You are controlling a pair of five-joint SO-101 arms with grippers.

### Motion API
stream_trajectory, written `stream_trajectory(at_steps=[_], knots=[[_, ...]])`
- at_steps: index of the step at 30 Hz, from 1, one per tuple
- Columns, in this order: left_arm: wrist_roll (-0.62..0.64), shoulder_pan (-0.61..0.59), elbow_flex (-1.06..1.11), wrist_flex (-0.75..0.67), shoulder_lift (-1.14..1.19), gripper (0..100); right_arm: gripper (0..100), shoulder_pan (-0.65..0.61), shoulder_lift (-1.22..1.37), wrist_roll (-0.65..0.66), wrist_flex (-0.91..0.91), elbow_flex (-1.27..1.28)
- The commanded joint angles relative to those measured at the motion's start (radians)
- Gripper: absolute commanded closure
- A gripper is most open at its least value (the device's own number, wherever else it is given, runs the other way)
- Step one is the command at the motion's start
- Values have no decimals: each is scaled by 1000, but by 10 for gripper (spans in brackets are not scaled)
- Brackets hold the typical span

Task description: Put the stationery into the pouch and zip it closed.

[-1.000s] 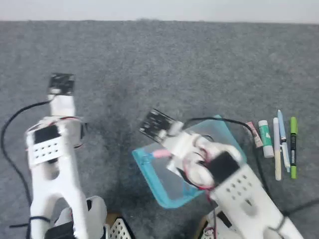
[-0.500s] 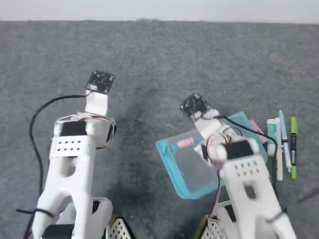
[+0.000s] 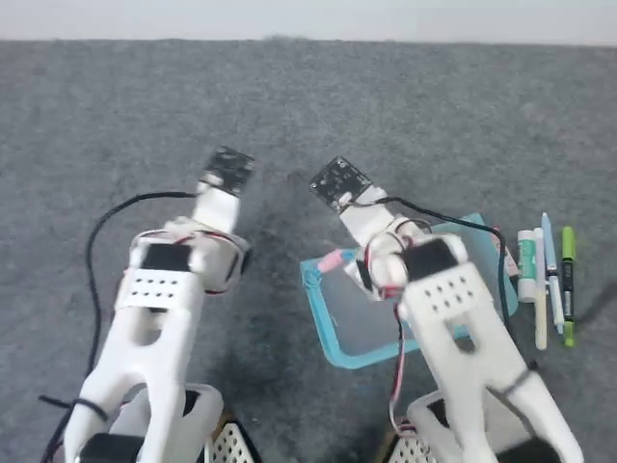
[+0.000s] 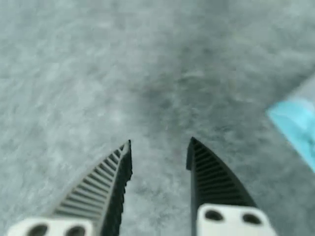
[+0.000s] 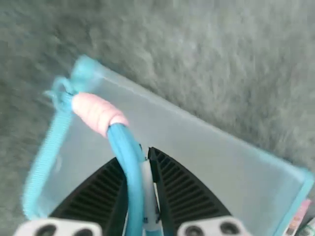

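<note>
**A:** Grey felt (image 3: 116,96) is spread over the whole table. What is found at the left?

**B:** The left gripper (image 4: 160,142) is held over bare felt. Its ribbed fingers are apart and nothing is gripped between them.

**A:** And the container?

**B:** The pouch (image 3: 349,318) is laid flat right of centre, partly covered by the right arm. It is made of pale translucent material bound in teal. What it holds cannot be made out.

**A:** How is it being handled?

**B:** The right gripper (image 5: 146,150) is pressed together on a teal cord (image 5: 129,162) that is tied to one corner of the pouch. A pink sleeve (image 5: 98,114) is threaded on that cord, just beyond the fingertips.

**A:** Where is the stationery?

**B:** It is lined up on the felt to the right, outside the pouch. A small pink item (image 3: 508,258) is set just beside the pouch's edge. Next to it are a white and green glue stick (image 3: 526,262), a cream pen (image 3: 539,313), a pale blue pen (image 3: 549,253) and a green marker (image 3: 567,280).

**A:** Can any writing be read?

**B:** Dark print is seen along the marker's barrel, but it is too small to be read.
</note>
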Motion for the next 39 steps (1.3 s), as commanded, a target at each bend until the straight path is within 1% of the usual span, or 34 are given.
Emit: stream_trajectory(at_steps=[1, 4, 7, 11, 14, 17, 19, 21, 23, 25, 28, 30, 33, 36, 39], knots=[[-49, 114, -10, -26, -106, 801, 991, -51, -209, -21, 85, -64], [-55, 161, -12, -12, -183, 796, 991, -93, -338, -15, 179, -101], [-54, 230, -16, 14, -250, 787, 991, -102, -426, -14, 265, -164], [-52, 302, -12, 18, -301, 786, 991, -102, -446, 8, 352, -238], [-52, 338, -15, 58, -311, 786, 991, -93, -452, 15, 381, -279], [-49, 358, -50, 110, -313, 788, 991, -35, -440, 26, 387, -307], [-26, 344, -71, 117, -313, 790, 991, 25, -438, 54, 367, -304], [58, 276, -82, 95, -311, 790, 991, 74, -406, 64, 328, -279], [112, 173, -73, 75, -305, 790, 991, 91, -320, 61, 282, -252], [124, 52, -56, 77, -311, 790, 991, 94, -206, 44, 242, -247], [120, -175, -25, 75, -307, 790, 989, 94, -16, -8, 166, -298], [87, -324, 12, 54, -311, 790, 988, 90, 107, -23, 133, -358], [-26, -486, 94, -17, -311, 790, 966, 82, 274, -21, 150, -465], [-100, -591, 202, -138, -310, 790, 882, 51, 415, -20, 194, -560], [-133, -634, 294, -232, -310, 790, 809, 24, 519, -20, 240, -646]])
